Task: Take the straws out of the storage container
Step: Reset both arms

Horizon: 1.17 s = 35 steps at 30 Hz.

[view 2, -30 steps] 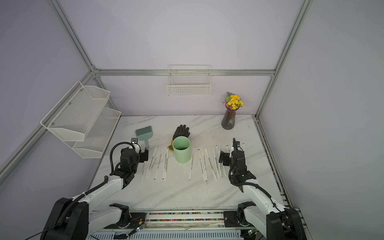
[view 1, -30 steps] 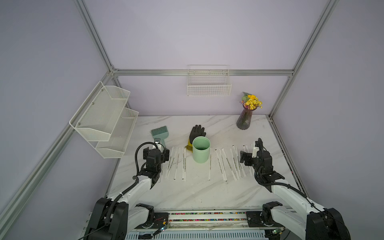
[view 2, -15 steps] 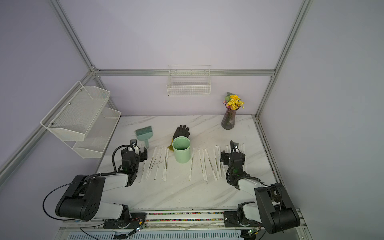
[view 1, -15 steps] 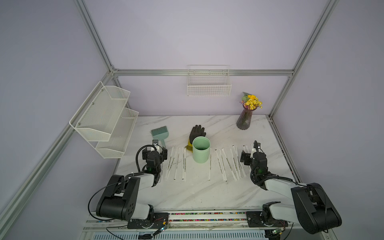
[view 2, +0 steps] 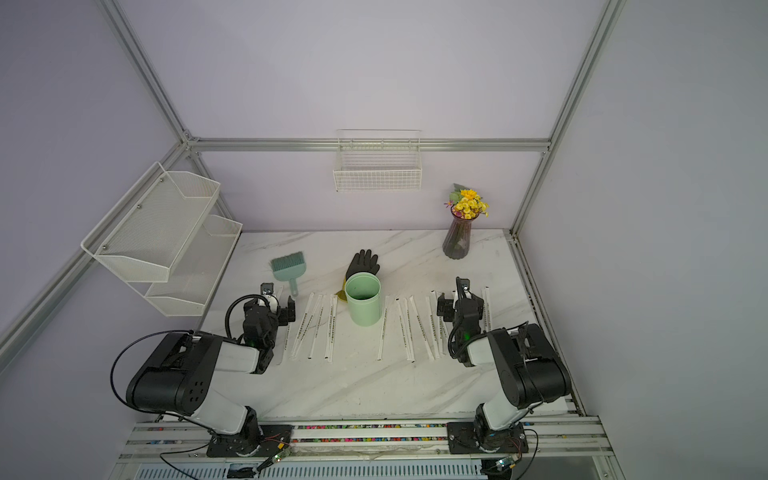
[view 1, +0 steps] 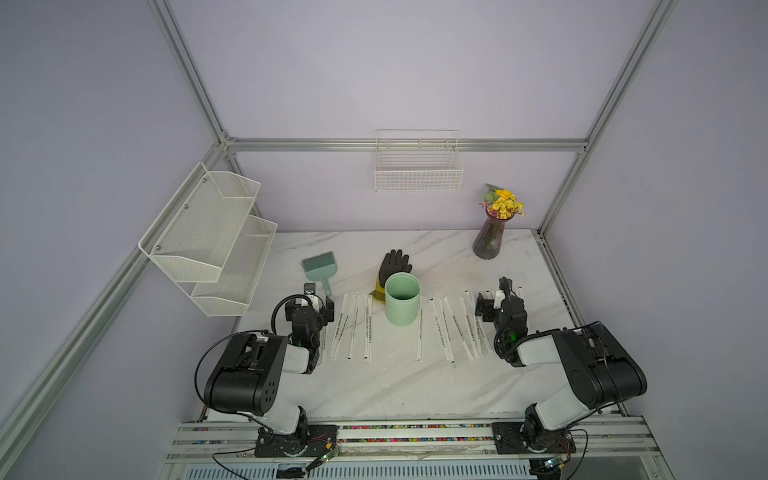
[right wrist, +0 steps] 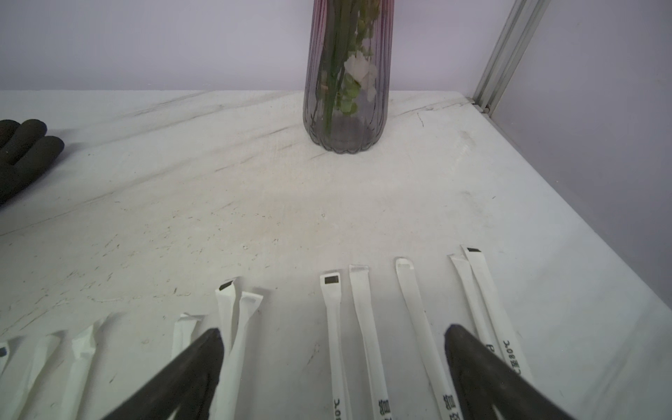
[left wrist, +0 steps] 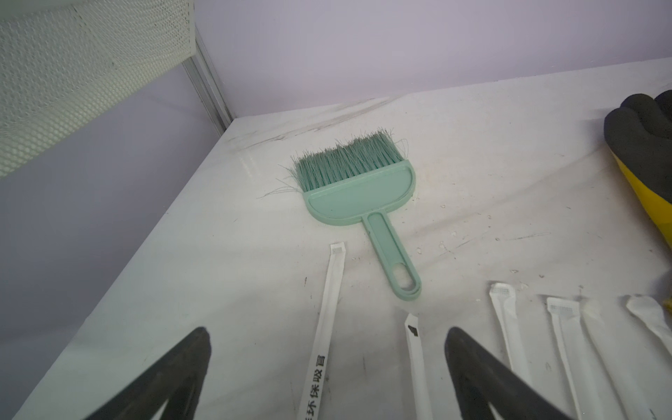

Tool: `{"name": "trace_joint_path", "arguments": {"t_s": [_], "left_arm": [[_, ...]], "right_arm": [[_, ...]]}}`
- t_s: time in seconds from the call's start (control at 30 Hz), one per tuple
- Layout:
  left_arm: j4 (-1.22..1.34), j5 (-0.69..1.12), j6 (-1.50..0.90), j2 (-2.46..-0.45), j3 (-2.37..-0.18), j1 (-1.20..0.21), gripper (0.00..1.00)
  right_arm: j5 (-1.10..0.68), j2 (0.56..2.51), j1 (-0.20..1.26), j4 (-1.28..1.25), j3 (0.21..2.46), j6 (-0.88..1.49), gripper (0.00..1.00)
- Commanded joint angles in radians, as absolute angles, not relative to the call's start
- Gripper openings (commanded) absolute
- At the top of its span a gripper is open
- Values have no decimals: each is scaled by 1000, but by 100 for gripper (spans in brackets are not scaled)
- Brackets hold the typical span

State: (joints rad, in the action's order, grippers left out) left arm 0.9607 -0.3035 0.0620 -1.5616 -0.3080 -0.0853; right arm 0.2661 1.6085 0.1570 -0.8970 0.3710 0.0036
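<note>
**Change of state.** Over the last second the left arm (view 1: pixel 249 374) and the right arm (view 1: pixel 590 365) have folded back toward the base rail, with their elbows now raised and close to the camera. Both claws have stayed low over the tabletop (view 1: pixel 395 386) at nearly the same spots. The straws (view 1: pixel 457 328) have not moved.

**Meaning for the task.** The storage container (view 1: pixel 401 307) stands upright at mid-tabletop, just in front of the glove (view 1: pixel 395 266). No straw projects above its rim, and its interior looks empty in both top views. The straws lie flat in two rows, one on each side of the container, so the removal appears complete. The folding of the arms reads as a retreat to rest — a judgement, not an observation.

**Left claw** (left wrist: pixel 326 332). The jaws are spread wide and grip nothing. Two straws lie on the tabletop beneath the gap, and the brush (left wrist: pixel 358 189) lies just beyond them. Whether the fingertips touch the surface cannot be told.

**Right claw** (right wrist: pixel 332 330). The jaws are likewise fully apart and empty. Several straws lie beneath and between the fingers — none is pinched. The vase (right wrist: pixel 345 109) stands well beyond.
</note>
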Motion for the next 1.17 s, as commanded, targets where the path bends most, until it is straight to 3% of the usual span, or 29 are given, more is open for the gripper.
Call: {"name": "trace_joint_path", "arguments": {"t_s": [0.0, 0.27, 0.47, 1.13], "left_arm": [[1053, -282, 52, -1559, -317, -77, 100], [975, -241, 39, -1556, -354, -57, 100], [963, -227, 35, -1556, -360, -49, 100], [959, -224, 35, -1556, -362, -48, 100]], "right_arm": [[237, 1650, 140, -1014, 394, -26, 97], [182, 1795, 77, -1123, 412, 7, 97], [121, 1788, 35, -1006, 466, 66, 97], [110, 1784, 38, -1011, 459, 36, 97]]}}
